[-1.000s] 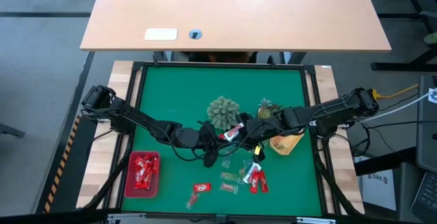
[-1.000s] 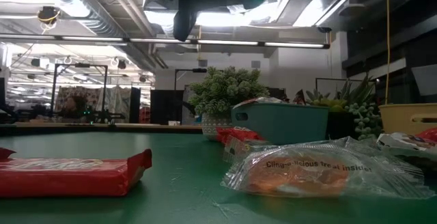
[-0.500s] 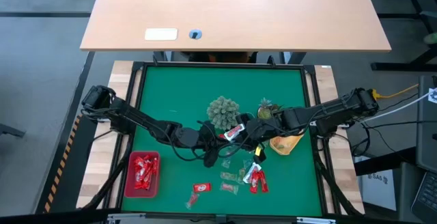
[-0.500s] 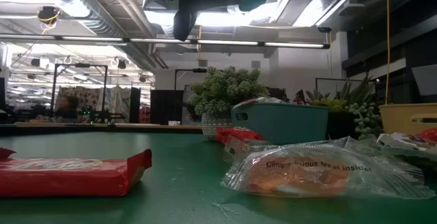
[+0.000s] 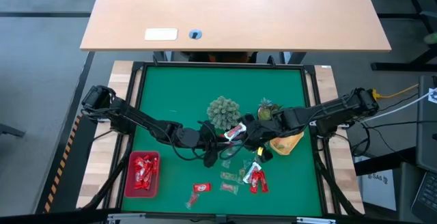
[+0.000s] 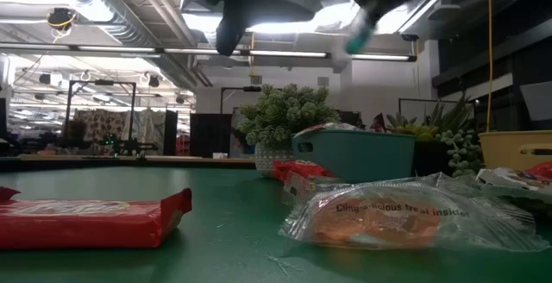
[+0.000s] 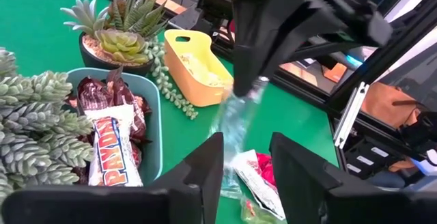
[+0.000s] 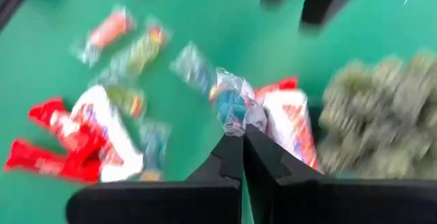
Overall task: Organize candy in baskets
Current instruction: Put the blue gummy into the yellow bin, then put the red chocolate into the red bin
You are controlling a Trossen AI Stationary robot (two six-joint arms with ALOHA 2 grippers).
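Your right end effector (image 8: 235, 142) is gripping a clear-wrapped candy (image 8: 232, 104), fingers closed on it, the wrapper hanging lengthwise beyond the tips. The pale blue basket (image 7: 151, 108) is lying just beside and below it, nearer than the yellow basket (image 7: 198, 67). The left end effector (image 7: 242, 176) is hovering open nearby. Compared with one second ago, the right end effector is sitting slightly farther from the plant ornament (image 5: 223, 110).
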